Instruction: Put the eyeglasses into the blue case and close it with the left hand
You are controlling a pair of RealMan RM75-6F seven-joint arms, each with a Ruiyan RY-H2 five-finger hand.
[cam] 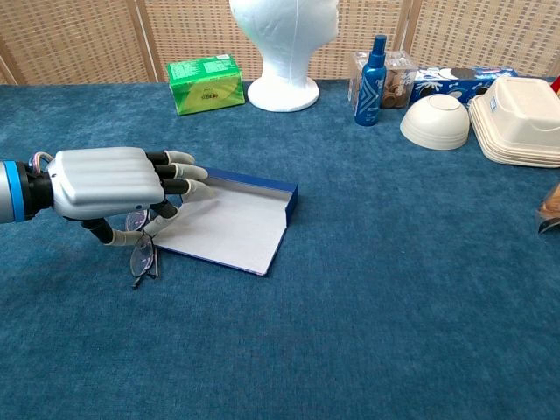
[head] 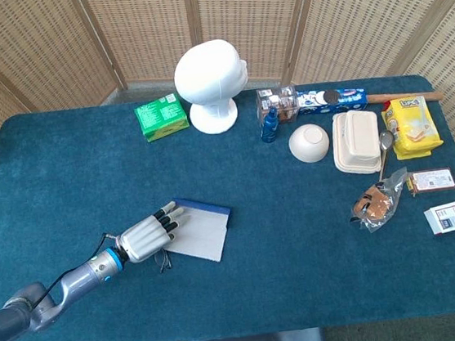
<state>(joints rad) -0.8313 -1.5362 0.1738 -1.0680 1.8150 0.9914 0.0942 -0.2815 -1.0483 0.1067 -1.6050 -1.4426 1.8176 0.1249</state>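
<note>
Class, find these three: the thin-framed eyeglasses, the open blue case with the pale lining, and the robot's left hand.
thin-framed eyeglasses (cam: 143, 258), chest view, lens.
open blue case with pale lining (cam: 229, 229), chest view, lining.
left hand (cam: 107, 182), chest view, back of hand.

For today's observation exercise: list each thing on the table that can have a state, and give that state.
Blue eyeglasses case: open, lying flat, empty.
Thin-framed eyeglasses: folded, on the cloth beside the case, under the left hand.
Left hand: thumb and index finger closing around the eyeglasses; whether it grips them is unclear.
White bowl: upside down.
Beige clamshell box: closed.

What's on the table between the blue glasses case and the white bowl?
Nothing. In the chest view, only bare blue table lies between the open blue case and the upside-down white bowl. The head view shows the same.
</note>
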